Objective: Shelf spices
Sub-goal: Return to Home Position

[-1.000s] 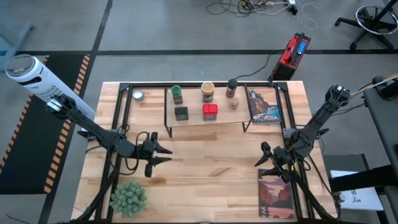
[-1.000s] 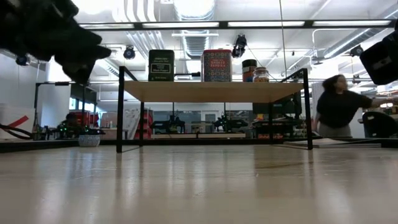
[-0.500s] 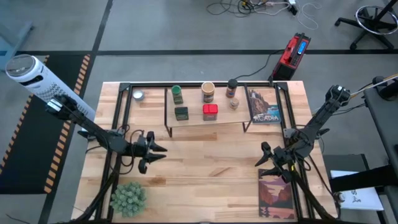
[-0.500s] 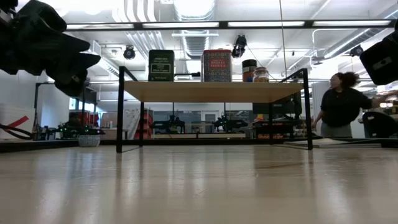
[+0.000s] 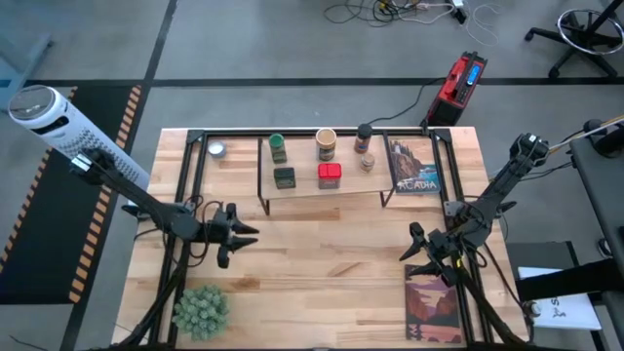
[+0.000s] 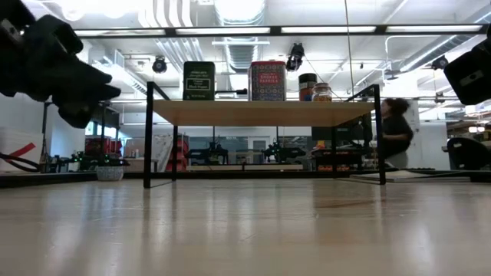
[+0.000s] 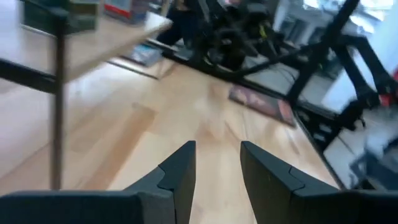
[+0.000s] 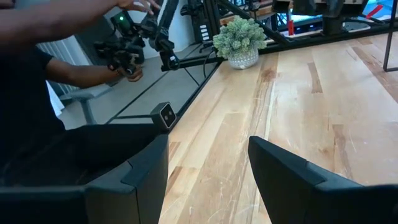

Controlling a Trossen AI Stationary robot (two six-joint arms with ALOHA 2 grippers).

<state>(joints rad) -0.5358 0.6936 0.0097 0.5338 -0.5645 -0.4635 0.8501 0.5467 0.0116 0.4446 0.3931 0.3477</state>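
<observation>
Hovering nearly shut over the table's [image 5: 322, 268] left side, the left pincer [image 5: 241, 234] hangs clear of the black-framed pale wooden shelf [image 5: 351, 186] at the far edge, presumably because the dark square tin [image 5: 284, 176] and other spices [image 5: 330, 175] stand there; the right pincer [image 5: 413, 247] waits open by the right edge.

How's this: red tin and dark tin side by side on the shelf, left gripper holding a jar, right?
No: the left gripper is nearly shut and empty, as the left wrist view shows. The red tin and dark tin do share the shelf.
</observation>
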